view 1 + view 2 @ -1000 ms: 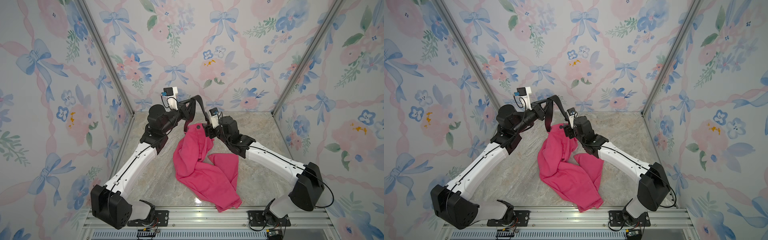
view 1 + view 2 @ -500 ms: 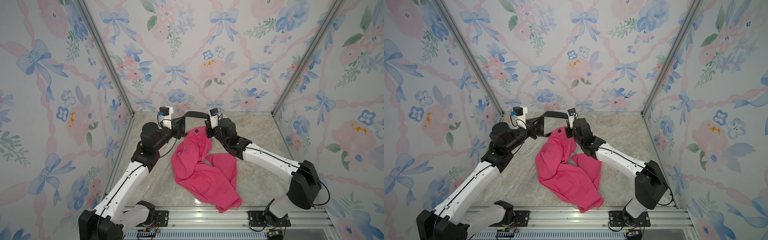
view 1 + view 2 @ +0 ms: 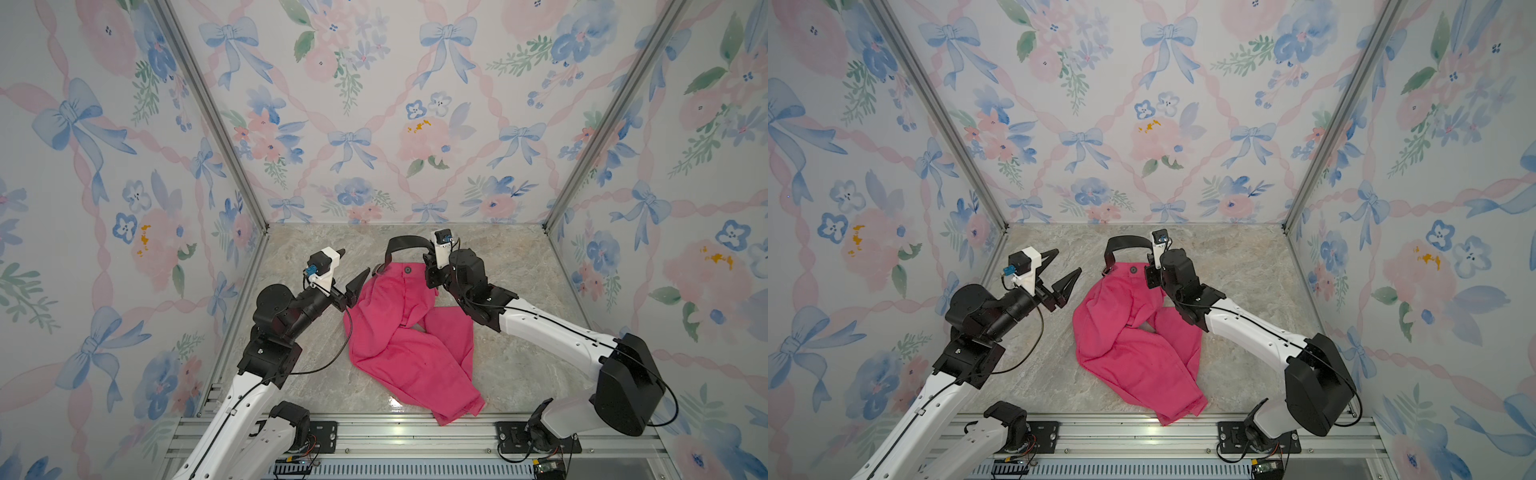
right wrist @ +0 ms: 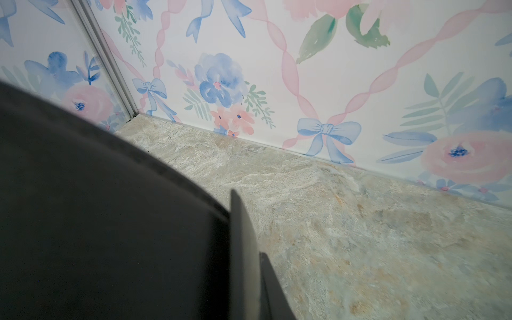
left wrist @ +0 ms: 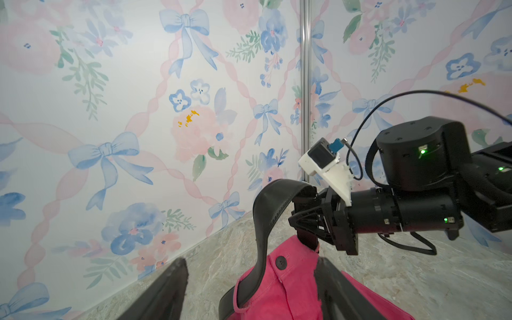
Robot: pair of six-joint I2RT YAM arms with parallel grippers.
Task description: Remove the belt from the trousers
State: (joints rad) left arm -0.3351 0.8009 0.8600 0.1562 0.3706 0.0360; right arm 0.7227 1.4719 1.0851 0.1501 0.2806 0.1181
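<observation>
1. Right, my left claw [image 3: 1068, 261] is spread wide & empty, just beside the waist edge of the trousers [image 3: 399, 332]. It's not touching cloth, far as I can tell.
2. My right claw [image 5: 306, 219] is pinched narrow on the belt [image 3: 405, 240], at the other side of the waist, near the button [image 3: 407, 270].
3. The belt arches up from that claw, stiff enough to hold its curve, then drops into the waistband on my left side. The left wrist view shows it passing through a pink loop [image 5: 236, 293]. So it's partly out, not free yet.
4. The trousers lie crumpled on the surface [image 3: 519, 257], waist twd the back wall [image 3: 374, 124], legs twd my bases.
5. Why like this, I reckon: right holds the loose length up so it can't slump, and left stands open to grab nearer the loop or pin cloth.
6. Risk: soft cloth may drag along w/ the belt if nothing holds it down.
</observation>
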